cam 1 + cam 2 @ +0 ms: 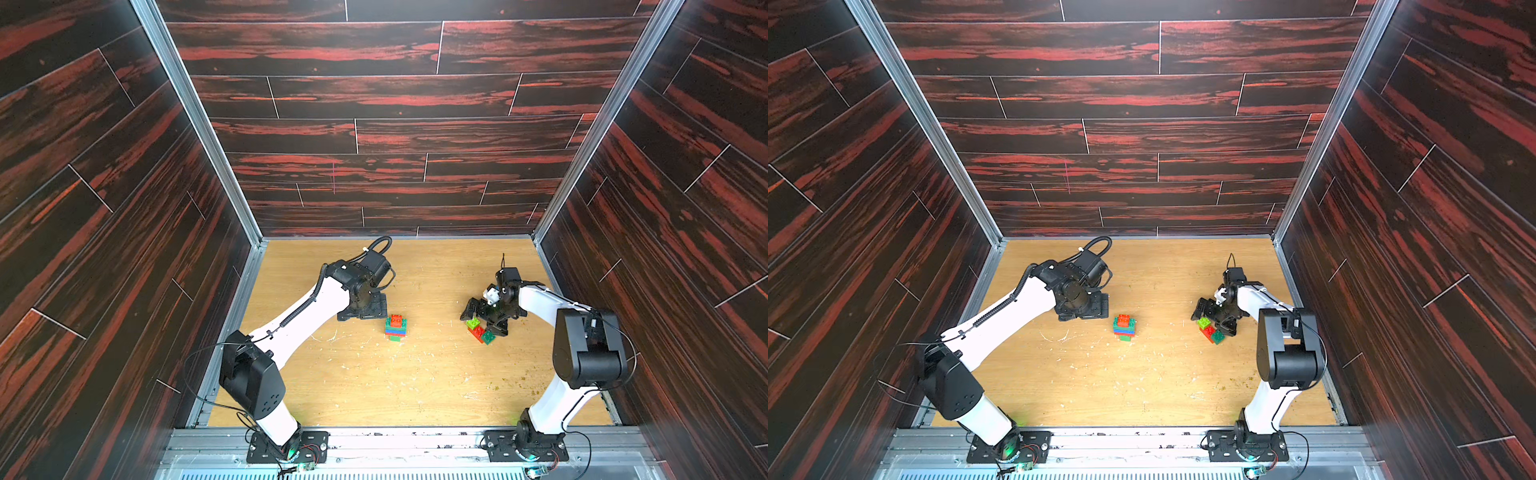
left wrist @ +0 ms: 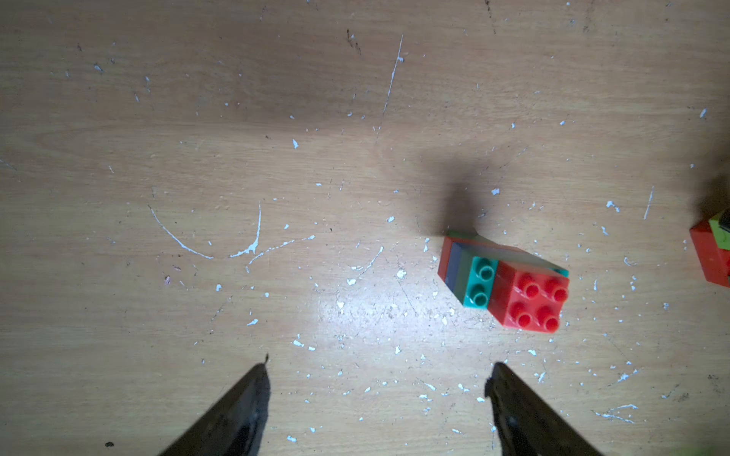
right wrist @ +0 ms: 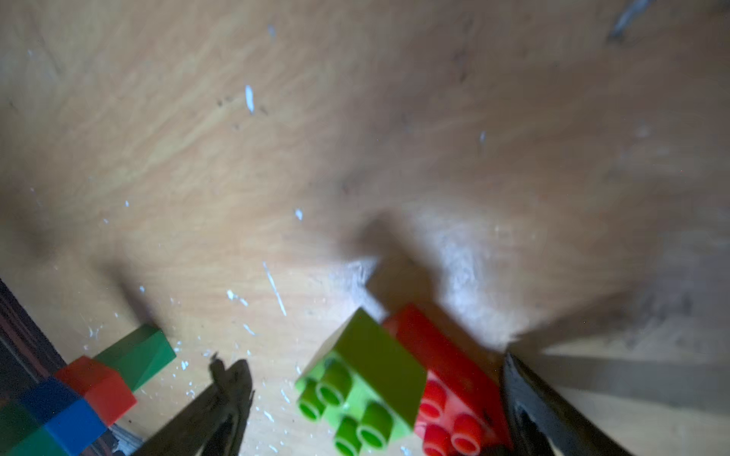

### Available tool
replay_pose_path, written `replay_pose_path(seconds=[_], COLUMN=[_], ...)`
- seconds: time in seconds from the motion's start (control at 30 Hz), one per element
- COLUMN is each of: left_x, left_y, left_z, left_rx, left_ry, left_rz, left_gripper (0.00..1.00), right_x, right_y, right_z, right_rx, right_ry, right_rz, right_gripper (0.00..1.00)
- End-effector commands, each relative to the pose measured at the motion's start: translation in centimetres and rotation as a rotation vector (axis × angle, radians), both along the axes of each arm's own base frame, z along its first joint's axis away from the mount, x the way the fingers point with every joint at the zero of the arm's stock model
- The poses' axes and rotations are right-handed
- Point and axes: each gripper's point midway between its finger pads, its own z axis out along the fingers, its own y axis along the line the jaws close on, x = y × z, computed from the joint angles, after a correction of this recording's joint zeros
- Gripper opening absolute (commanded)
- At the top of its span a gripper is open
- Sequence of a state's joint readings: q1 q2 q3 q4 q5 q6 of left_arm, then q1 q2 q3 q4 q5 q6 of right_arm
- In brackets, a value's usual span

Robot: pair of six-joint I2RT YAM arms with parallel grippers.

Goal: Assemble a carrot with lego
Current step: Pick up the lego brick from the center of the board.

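On the surface (image 1: 374, 386), the part-built carrot (image 1: 395, 325) is set near the left fingers (image 2: 237, 406), spread and empty; a lime brick (image 3: 367, 375) is straddled, ungripped, by the widely parted right fingers (image 3: 221, 406).

You have two arms to count, the left arm (image 1: 307, 309) and the right arm (image 1: 540, 299), with one gripper each: the left gripper (image 2: 381, 364) and the right gripper (image 3: 373, 359). You get eight lego bricks in all. Five are in one joined stack (image 1: 395, 327): two red, one teal, one blue, one green. Three more sit apart: one lime brick (image 1: 473, 323), one red brick (image 1: 477, 332), one dark green brick (image 1: 488, 337).
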State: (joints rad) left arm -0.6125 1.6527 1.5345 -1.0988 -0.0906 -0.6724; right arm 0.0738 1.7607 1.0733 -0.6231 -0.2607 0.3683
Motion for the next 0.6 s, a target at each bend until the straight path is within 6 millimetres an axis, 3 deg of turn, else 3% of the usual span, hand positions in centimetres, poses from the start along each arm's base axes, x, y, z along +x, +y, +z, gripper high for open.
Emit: replay_pose_path(seconds=[0.0, 0.2, 0.43, 0.57], left_x=[-0.6, -1.0, -1.4, -1.4], left_y=[0.7, 1.0, 1.3, 1.3], left_z=[1.2, 1.1, 1.0, 0.9], left_rx=[-0.016, -0.017, -0.023, -0.021], left_ry=[-0.028, -0.029, -0.031, -0.035], left_rz=[0.004, 0.006, 0.010, 0.008], left_gripper=[0.88, 0.88, 0.89, 0.89], right_x=[-1.2, -2.1, -2.6, -2.5], right_y=[1.4, 2.8, 1.1, 1.0], right_z=[1.2, 1.0, 0.7, 1.0], right_rx=[0.038, -0.011, -0.255, -0.340], right_ry=[-0.003, 0.002, -0.030, -0.064], right_rz=[0.011, 0.048, 0.087, 0.100], right_gripper=[0.99, 0.99, 0.98, 0.86])
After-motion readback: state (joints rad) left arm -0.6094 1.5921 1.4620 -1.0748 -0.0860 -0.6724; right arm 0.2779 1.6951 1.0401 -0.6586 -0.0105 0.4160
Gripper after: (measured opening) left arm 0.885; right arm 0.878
